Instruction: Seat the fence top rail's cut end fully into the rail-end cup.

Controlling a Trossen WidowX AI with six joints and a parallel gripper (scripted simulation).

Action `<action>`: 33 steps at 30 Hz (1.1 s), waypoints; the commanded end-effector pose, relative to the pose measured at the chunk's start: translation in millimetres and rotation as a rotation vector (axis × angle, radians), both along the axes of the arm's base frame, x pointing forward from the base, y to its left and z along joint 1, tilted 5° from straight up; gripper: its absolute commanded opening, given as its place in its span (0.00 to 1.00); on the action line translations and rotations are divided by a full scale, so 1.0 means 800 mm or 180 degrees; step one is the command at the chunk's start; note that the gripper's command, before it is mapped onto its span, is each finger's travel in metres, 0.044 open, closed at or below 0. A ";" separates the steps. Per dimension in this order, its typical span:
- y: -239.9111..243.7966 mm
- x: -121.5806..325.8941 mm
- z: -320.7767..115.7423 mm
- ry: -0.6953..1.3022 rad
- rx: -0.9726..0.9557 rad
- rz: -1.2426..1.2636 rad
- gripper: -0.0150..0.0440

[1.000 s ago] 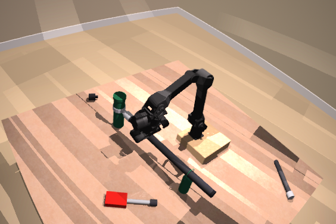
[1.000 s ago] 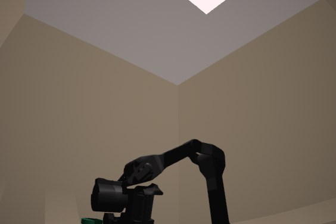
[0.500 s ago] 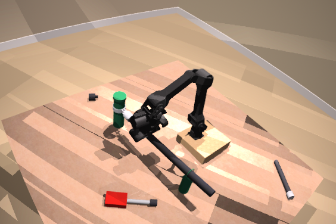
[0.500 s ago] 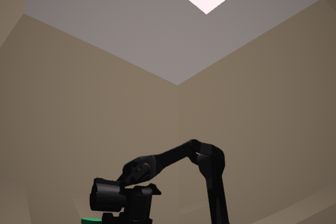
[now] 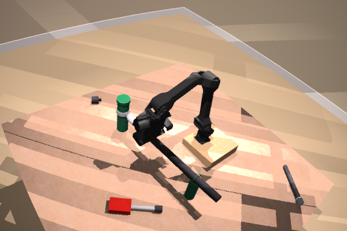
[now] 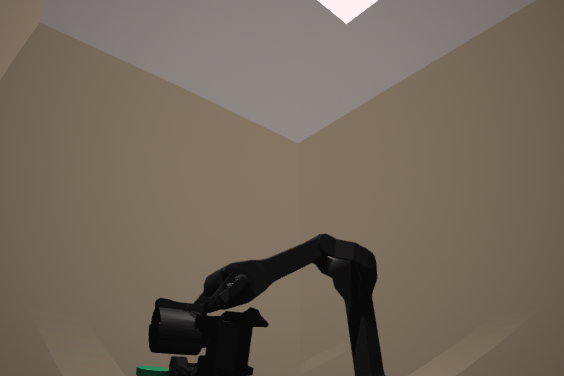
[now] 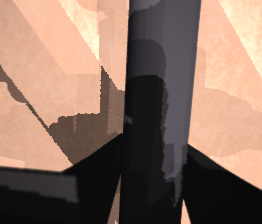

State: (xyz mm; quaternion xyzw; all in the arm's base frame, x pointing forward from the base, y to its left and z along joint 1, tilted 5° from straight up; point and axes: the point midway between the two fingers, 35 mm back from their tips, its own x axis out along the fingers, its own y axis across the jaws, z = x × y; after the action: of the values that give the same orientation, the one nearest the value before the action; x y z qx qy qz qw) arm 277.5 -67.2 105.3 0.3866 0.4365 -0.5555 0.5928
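The long dark rail (image 5: 178,162) (image 7: 157,60) slants from the gripper down past the short green post (image 5: 191,191), through the thin green loop on its top. My gripper (image 5: 147,136) (image 7: 149,141) is shut on the rail, with a finger on each side of it. The big green post (image 5: 122,125) stands upright at the left; its cap (image 5: 123,99) also shows in the exterior view (image 6: 152,370). A light grey brace band (image 5: 123,113) sits around it, below the cap. The pale rail-end cup (image 5: 131,118) points from the band towards the gripper. The rail's cut end is hidden behind the gripper.
A red block with a grey rod (image 5: 120,206) lies at the front left. A small dark fitting (image 5: 95,99) lies behind the big post. A dark rod (image 5: 292,184) lies at the right. The arm stands on a wooden base (image 5: 219,148).
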 end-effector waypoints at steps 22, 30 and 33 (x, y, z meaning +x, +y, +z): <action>-0.015 0.007 0.009 -0.0044 -0.0051 0.0003 0.25; -0.018 0.007 0.009 -0.0044 -0.0052 0.0003 0.25; -0.020 0.008 0.010 -0.0045 -0.0052 0.0003 0.25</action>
State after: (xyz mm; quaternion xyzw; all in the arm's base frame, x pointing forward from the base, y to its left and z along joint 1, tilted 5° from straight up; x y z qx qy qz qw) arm 279.4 -78.0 107.7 0.3854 0.4378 -0.5556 0.5926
